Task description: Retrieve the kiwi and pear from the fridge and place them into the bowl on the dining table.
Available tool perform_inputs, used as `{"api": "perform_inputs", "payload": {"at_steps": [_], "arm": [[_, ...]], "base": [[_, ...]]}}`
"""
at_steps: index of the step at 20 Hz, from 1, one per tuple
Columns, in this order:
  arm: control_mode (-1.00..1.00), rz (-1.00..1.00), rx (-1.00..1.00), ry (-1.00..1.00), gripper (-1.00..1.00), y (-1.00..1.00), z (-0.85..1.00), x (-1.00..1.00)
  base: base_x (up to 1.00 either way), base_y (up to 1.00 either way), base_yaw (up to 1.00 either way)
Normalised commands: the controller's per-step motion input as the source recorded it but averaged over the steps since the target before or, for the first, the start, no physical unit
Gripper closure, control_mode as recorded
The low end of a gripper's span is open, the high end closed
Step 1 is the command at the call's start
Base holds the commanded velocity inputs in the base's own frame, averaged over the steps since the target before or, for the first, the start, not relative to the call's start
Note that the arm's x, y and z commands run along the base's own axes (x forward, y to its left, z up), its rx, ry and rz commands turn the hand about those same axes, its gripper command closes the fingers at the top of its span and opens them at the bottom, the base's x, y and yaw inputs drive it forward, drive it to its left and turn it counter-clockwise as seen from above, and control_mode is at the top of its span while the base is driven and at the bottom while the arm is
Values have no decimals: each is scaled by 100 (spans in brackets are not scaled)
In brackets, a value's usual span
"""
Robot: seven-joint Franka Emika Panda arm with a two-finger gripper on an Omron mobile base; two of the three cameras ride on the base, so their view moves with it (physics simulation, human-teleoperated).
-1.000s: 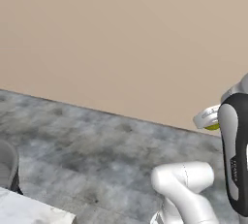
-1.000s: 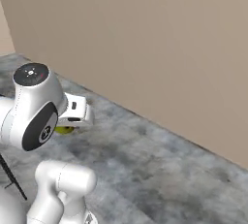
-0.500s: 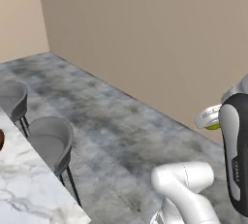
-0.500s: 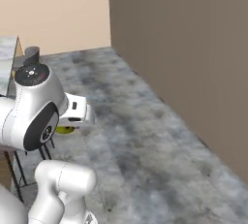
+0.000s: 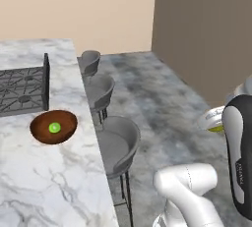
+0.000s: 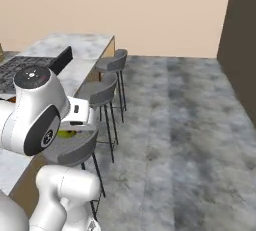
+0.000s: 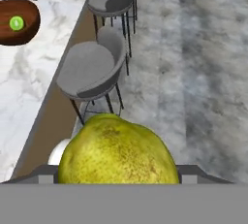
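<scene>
A big yellow-green pear (image 7: 116, 150) sits between the jaws of my gripper (image 7: 118, 175), which is shut on it. From the base, the gripper (image 5: 211, 120) is held high over the grey floor, with a sliver of the pear (image 5: 215, 128) showing under the hand. The reddish-brown bowl (image 5: 42, 133) rests on the marble dining table (image 5: 44, 186) to the left, with the green kiwi (image 5: 54, 127) inside it. In the hand view the bowl (image 7: 28, 28) and kiwi (image 7: 16, 23) lie far off at the upper left. The fridge is out of view.
Three grey stools (image 5: 118, 145) line the table's near side, between the gripper and the bowl. A black cooktop (image 5: 19, 91) lies on the table behind the bowl. A dark brown wall (image 5: 206, 24) stands at the right, with open grey floor (image 6: 190, 125) in front of it.
The whole picture has swung as the base turned: bare wall and floor gave way to the table, stools and bowl. The arm keeps its pose, with the pear still in the gripper.
</scene>
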Motion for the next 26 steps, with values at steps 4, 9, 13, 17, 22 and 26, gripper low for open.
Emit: {"api": "perform_inputs", "payload": {"at_steps": [4, 9, 13, 17, 22, 26], "arm": [[100, 0, 0, 0, 100, 0, 0, 0], [100, 0, 0, 0, 100, 0, 0, 0], [100, 0, 0, 0, 100, 0, 0, 0], [100, 0, 0, 0, 100, 0, 0, 0], [100, 0, 0, 0, 100, 0, 0, 0], [100, 0, 0, 0, 100, 0, 0, 0]], "base": [[80, -1, 73], [70, -1, 72], [56, -1, 72], [48, 0, 72], [43, -2, 72], [46, -19, 68]]}}
